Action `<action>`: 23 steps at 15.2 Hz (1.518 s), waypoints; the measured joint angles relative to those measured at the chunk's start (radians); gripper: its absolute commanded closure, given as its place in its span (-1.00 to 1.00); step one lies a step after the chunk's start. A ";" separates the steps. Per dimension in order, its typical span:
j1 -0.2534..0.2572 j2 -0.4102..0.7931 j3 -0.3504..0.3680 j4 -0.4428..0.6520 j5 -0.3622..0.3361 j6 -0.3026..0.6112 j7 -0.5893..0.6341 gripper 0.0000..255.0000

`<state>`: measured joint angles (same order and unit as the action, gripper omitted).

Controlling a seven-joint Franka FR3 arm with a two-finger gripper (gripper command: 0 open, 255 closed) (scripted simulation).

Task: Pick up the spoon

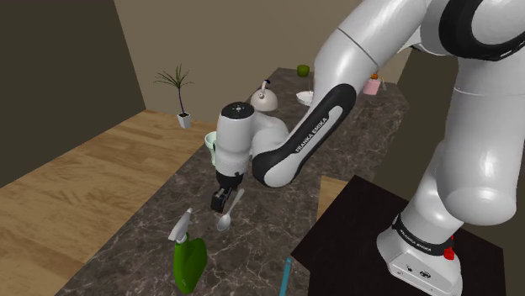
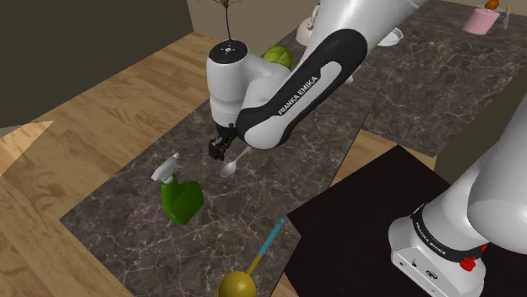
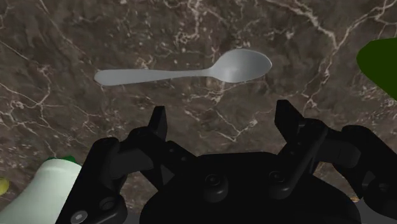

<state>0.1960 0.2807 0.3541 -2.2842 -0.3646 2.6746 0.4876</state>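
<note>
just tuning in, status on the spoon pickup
Gripper open, close beside spoon. It lies flat on counter, not held. Spray bottle nearby, not blocking.

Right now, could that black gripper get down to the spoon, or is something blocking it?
Probably yes. The gripper hangs open close above the spoon, which lies flat on bare counter. The green spray bottle sits to one side, apart from it, so nothing seems to block the way.

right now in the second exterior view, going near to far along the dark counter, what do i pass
yellow ladle → green spray bottle → spoon → green rounded thing partly behind the arm
</note>
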 measured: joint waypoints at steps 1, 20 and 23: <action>0.019 0.036 -0.009 0.024 -0.025 0.007 0.021 -1.00; 0.127 0.243 -0.103 0.125 -0.162 0.099 0.134 1.00; 0.127 0.243 -0.103 0.126 -0.162 0.099 0.134 1.00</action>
<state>0.3226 0.5242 0.2514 -2.1579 -0.5271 2.7733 0.6218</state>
